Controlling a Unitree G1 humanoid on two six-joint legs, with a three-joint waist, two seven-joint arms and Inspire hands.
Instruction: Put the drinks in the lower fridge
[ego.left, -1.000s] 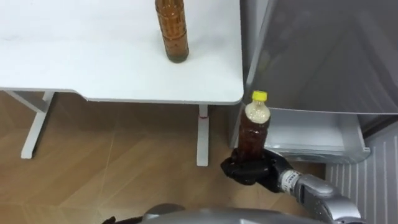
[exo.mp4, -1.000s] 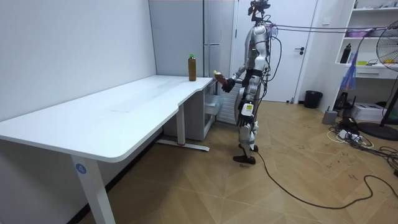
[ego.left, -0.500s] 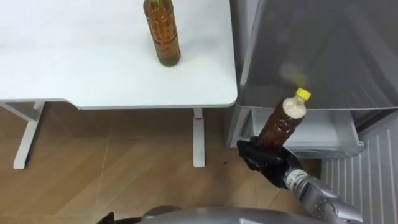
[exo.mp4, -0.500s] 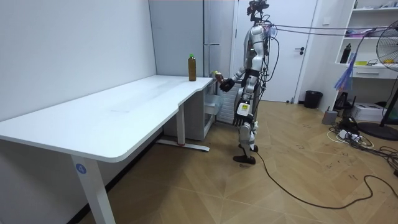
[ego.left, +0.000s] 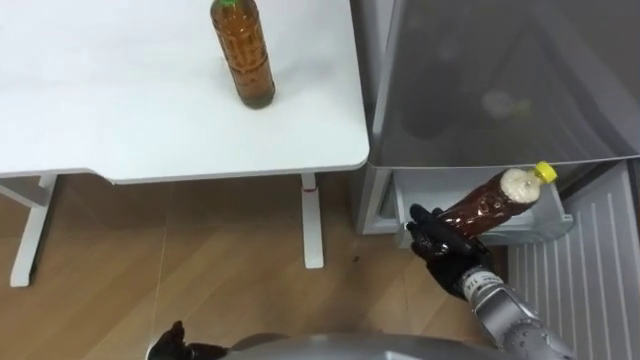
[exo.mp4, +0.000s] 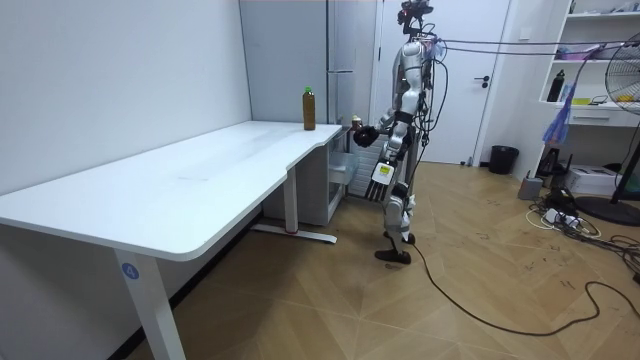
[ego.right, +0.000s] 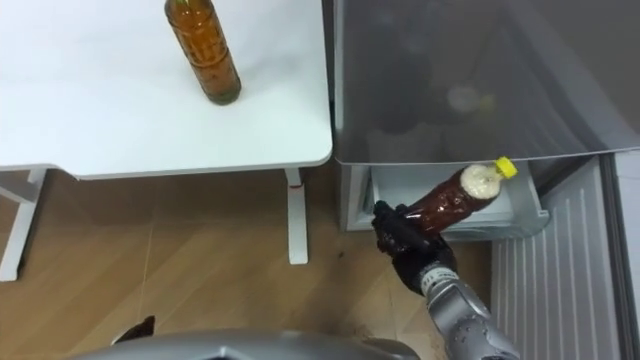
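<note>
A brown drink bottle with a yellow cap (ego.left: 490, 205) lies tilted in my right hand (ego.left: 440, 243), which is shut round its lower half. Its cap end points right, over the open lower fridge drawer (ego.left: 400, 205). The same held bottle (ego.right: 455, 200) shows in the right eye view above the drawer (ego.right: 520, 215). A second brown bottle with a green cap (ego.left: 243, 55) stands upright on the white table (ego.left: 120, 110), near its right end. My left hand (exo.mp4: 381, 178) hangs by my hip, fingers relaxed. I stand at the table's end, facing the fridge (exo.mp4: 345, 60).
The grey upper fridge front (ego.left: 500, 80) rises just right of the table's edge. The ribbed inside of the open fridge door (ego.left: 580, 280) stands at the far right. Wooden floor (ego.left: 200, 260) and a table leg (ego.left: 312, 220) lie below.
My right hand has carried the yellow-capped bottle to the right and tipped it from upright to leaning over the drawer. The camera has turned right, towards the fridge.
</note>
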